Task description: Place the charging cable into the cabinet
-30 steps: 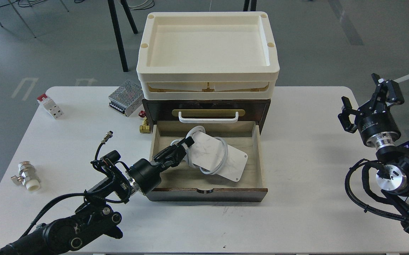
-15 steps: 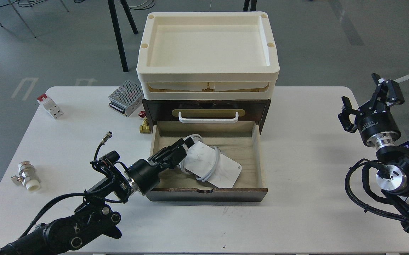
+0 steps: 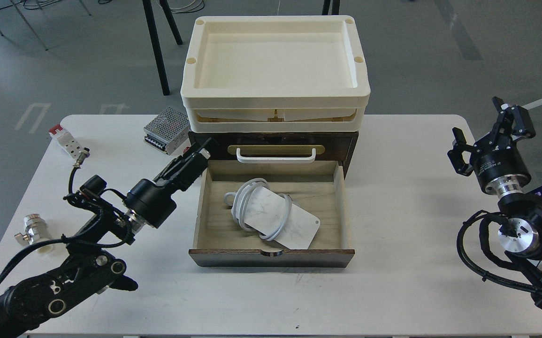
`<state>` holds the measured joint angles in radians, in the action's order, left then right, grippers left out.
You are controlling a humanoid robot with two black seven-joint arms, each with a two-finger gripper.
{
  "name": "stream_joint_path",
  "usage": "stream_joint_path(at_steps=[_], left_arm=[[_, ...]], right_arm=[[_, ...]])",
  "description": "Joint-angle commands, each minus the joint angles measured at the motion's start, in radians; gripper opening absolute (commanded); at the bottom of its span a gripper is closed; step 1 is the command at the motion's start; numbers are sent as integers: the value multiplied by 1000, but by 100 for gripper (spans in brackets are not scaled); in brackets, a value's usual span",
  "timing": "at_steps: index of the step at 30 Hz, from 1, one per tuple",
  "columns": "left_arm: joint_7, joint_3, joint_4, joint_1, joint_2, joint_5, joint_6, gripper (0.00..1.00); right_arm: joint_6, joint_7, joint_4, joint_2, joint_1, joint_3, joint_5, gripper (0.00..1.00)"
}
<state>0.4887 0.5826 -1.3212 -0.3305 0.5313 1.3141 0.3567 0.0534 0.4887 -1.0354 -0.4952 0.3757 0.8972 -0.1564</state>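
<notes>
white table point(image 3: 393, 281) holds the cabinet point(image 3: 273, 141); charging cable point(image 3: 271, 218) lies in its drawer point(image 3: 341, 206); left gripper point(image 3: 195, 157) state unclear, right gripper point(image 3: 491, 136) spread apart.

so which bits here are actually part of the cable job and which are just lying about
Part of the job:
charging cable, lying in the open drawer
cabinet

Just lying about:
power supply box
red-and-white block
metal fitting

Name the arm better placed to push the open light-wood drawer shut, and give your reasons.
Left. The left gripper hovers at the back-left corner of the light-wood drawer, and the white coiled charging cable lies near the drawer's middle. The right gripper sits far off near the table's right edge.
</notes>
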Motion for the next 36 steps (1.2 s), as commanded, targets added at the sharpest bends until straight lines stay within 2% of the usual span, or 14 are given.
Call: stream_joint_path(at_steps=[1,9,15,20,27,30,36], left_arm=[[0,28,-68,5,102,-201,-13,87],[0,48,-14,14,179,-807,-67,95],[0,69,54,18,150,-1042,-140,96],[0,100,117,19,96,-1095,-240,97],[0,160,351,4,-22,-1090,-432,99],[0,155,407,-24,-40,-1086,-466,99],[0,157,419,-39,-40,-1084,-467,99]], right_arm=[[0,0,0,0,0,-4,-2,99],[0,0,-2,0,-1,-7,0,99],[0,0,-3,0,0,-7,0,99],[6,0,-5,0,0,-4,0,99],[10,0,-8,0,-1,-3,1,99],[10,0,-8,0,-1,-3,0,99],[10,0,-9,1,-1,-3,0,99]])
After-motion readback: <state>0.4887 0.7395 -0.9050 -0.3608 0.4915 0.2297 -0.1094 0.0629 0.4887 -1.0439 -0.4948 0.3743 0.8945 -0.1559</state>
